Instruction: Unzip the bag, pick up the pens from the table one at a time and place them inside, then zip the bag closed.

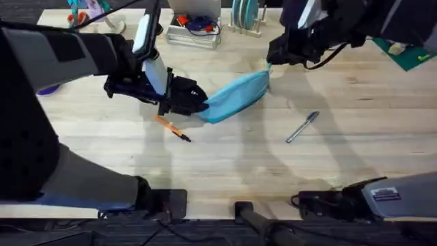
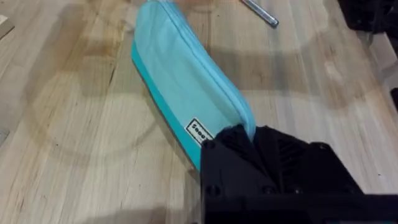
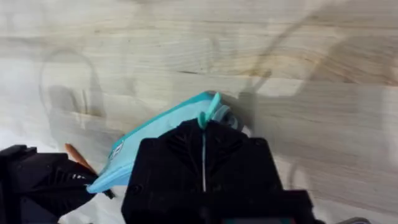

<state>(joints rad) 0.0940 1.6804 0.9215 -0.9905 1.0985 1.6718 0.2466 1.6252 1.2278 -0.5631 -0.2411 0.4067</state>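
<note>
Wooden table: bag mid-table, diagonal. Left gripper pinches its near-left end, right gripper clamped on the far-right zipper end. Orange pen just beside left gripper; silver pen right.

Left hand and right hand are both clamped closed, arms reaching toward each other

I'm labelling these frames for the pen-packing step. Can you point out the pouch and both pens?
light blue fabric pencil pouch (image 1: 235, 96): overhead view, middle of its side panel.
slim orange pen with black tip (image 1: 172, 128): overhead view, mid-barrel.
slim silver-grey metallic pen (image 1: 302, 127): overhead view, mid-barrel.
</note>
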